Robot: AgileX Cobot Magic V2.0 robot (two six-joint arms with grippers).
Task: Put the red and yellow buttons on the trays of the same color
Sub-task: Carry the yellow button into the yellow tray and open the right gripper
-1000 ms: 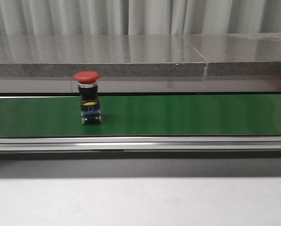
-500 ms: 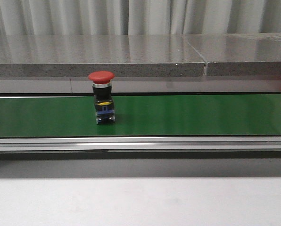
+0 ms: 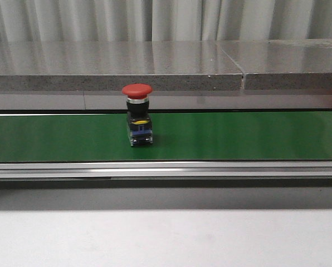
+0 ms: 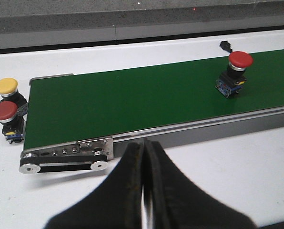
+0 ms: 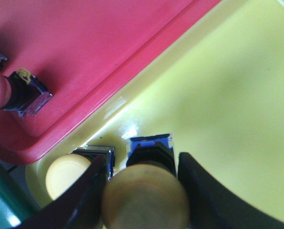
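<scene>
Red button rode further right along the belt while a yellow one went into its tray.

At the belt's left end a spare yellow button (image 4: 6, 86) and a spare red button (image 4: 4, 111) waited beside the green conveyor belt (image 3: 238, 136); the left gripper (image 4: 143, 157) hovered well up just in front of it, its fingers pressed together on nothing. The upright red button (image 3: 137, 90) had drifted rightward over the last second, so it looked due for pickup soon. Over the trays, the right gripper (image 5: 142, 183) clasped a yellow button (image 5: 144, 193) just above the yellow tray (image 5: 228, 95), beside another yellow button (image 5: 65, 174), while the red tray (image 5: 99, 47) already held a red one.
</scene>
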